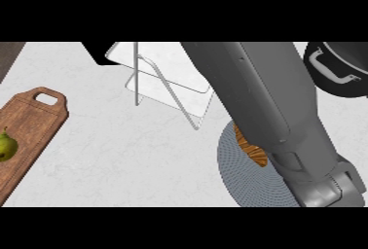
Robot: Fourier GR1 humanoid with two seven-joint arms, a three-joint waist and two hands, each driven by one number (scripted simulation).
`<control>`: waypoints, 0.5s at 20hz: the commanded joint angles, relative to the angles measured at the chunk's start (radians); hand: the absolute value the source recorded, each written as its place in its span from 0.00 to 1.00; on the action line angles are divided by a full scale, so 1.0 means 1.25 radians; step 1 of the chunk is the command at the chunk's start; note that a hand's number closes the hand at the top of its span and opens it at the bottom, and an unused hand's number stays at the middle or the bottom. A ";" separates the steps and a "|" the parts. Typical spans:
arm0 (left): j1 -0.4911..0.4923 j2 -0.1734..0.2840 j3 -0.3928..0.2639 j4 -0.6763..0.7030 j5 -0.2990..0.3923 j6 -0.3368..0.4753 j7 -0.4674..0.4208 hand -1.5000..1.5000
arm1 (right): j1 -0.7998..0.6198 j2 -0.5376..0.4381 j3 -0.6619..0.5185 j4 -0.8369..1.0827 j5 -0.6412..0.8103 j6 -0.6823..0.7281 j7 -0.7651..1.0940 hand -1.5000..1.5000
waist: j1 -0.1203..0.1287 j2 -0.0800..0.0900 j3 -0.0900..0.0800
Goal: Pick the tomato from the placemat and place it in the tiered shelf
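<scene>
Here, at the near right, a round grey placemat [248, 182] is lying on the white marbled table [137, 151]. A big grey forearm [277, 116] is crossing over the placemat and is covering most of it. Beside the arm's edge a small orange-brown patch [251, 151] is peeking out on the mat; I cannot tell what it is. The tomato is not showing anywhere, so its look and place stay unknown. No hand is showing either, so its state cannot be told. At the left edge, a green pear [6, 146] is sitting on a wooden cutting board [32, 126]. Farther back, the tiered shelf [161, 80], clear panels on thin metal rods, is standing near the arm. At the far right corner, a black pot [341, 65] with a pale handle is showing partly.
</scene>
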 commanded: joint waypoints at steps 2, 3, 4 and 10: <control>-0.220 -0.008 0.062 -0.072 -0.028 -0.033 -0.058 0.50 | -0.019 0.003 -0.074 -0.032 -0.020 -0.111 0.036 0.00 | -0.031 -0.001 -0.010; -0.223 -0.007 0.061 -0.070 -0.030 -0.032 -0.063 0.50 | -0.025 0.004 -0.077 -0.038 -0.022 -0.130 0.041 0.00 | -0.027 -0.002 -0.011; -0.217 0.006 0.071 -0.085 -0.022 -0.037 -0.065 0.50 | -0.015 0.004 -0.081 -0.042 -0.024 -0.154 0.037 0.00 | -0.017 -0.002 -0.010; -0.218 0.000 0.052 -0.068 -0.017 -0.037 -0.077 0.50 | -0.026 0.004 -0.153 -0.080 -0.021 -0.258 0.026 0.00 | -0.028 -0.004 -0.011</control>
